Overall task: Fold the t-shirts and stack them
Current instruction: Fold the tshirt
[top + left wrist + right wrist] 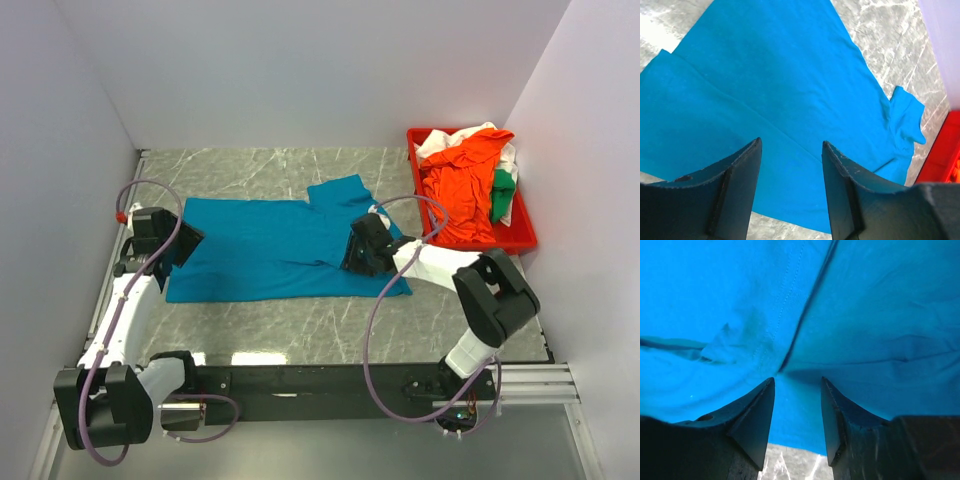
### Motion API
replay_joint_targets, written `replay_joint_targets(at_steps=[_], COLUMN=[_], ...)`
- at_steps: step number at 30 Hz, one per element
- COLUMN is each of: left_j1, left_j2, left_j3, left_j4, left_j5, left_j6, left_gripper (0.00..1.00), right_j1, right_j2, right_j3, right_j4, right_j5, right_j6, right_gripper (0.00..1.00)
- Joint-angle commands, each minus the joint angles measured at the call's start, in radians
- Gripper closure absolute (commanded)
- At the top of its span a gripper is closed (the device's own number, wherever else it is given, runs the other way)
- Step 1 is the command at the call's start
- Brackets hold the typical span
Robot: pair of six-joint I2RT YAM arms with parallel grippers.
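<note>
Position: The teal shirt [270, 250] lies flat at the centre of the table [300, 335], long axis running left to right. One sleeve points toward the upper right. A fold line crosses the cloth in the left wrist view. The orange shirt [460, 190], white shirt [450, 140] and green shirt [503, 195] lie bunched in the tray [522, 243] at the upper right, well apart from the teal shirt.

Left gripper [185, 243]: located at the left edge of the teal shirt. In its wrist view the jaws stand wide apart above the cloth, with nothing between them.

Right gripper [355, 252]: located over the right part of the shirt, near the sleeve. In its wrist view the jaws stand apart and hold nothing. The cloth fills the frame close to the fingertips [769, 390], and a seam or fold edge runs down into the gap. Whether the tips touch the cloth cannot be told.

Probable faults from this state:
- Pinching on a doubled region may lift one layer only. Cause: the jaws close beside the fold edge instead of across it.
- An uneven lift may skew the fold. Cause: the two grippers sit at different depths across the shirt.
- The cloth may drag and wrinkle. Cause: the fingertips press down before closing.
- The loose sleeve may trail outside the fold.
</note>
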Motion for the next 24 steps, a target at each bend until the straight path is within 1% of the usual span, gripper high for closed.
replay_joint_targets(at_steps=[1,12,19,24], left_j1=[-0.011,-0.017,-0.018,-0.023], left_j2=[-0.004,0.000,0.014,0.020], left_j3=[0.047,0.049,0.040,0.043], left_j4=[0.023,0.033,0.047,0.047], left_j5=[0.021,0.037,0.045,0.039], left_j6=[0.042,0.044,0.036,0.038], left_gripper=[0.43,0.43,0.43,0.43], right_j1=[0.013,0.027,0.032,0.033], right_j2=[0.032,0.057,0.111,0.115], right_j3=[0.045,0.055,0.073,0.101], right_j4=[0.090,0.113,0.125,0.114], right_j5=[-0.002,0.015,0.009,0.026], right_j6=[0.035,0.058,0.063,0.058], right_gripper=[0.51,0.51,0.52,0.58])
